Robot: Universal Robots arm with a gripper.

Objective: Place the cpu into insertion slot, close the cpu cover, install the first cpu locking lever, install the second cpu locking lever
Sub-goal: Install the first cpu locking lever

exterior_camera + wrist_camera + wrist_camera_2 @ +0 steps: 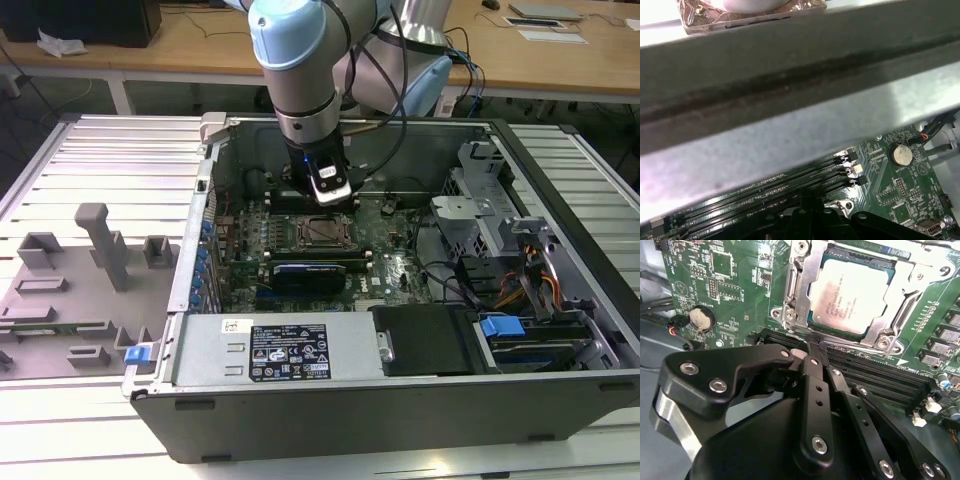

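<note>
Looming closest in the second wrist view as a black jointed metal gripper [812, 357], pinching its fingers narrow, almost together, with nothing bulky between them; possibly nipping a thin wire end at the tips, though not telling for certain. Hanging just over the long black memory slots [875, 372], right beside the near edge of the socket, probably reaching low there to get at the fastening hardware along that side. Sitting just beyond as a small flat square cpu with a pale silver-grey metal top [850, 295], already lying inside the socket. Lying down around it as a thin silvery square metal cpu cover with an open middle [793, 300], seemingly bearing on the chip's edges to keep it seated. Spreading farther out as a green motherboard [740, 285], carrying a round silver coin battery [701, 318]. Showing, in the exterior view, as that gripper [330, 192] dipping straight down into an open grey computer case [400, 385], close beside the cpu [322, 231].
</note>
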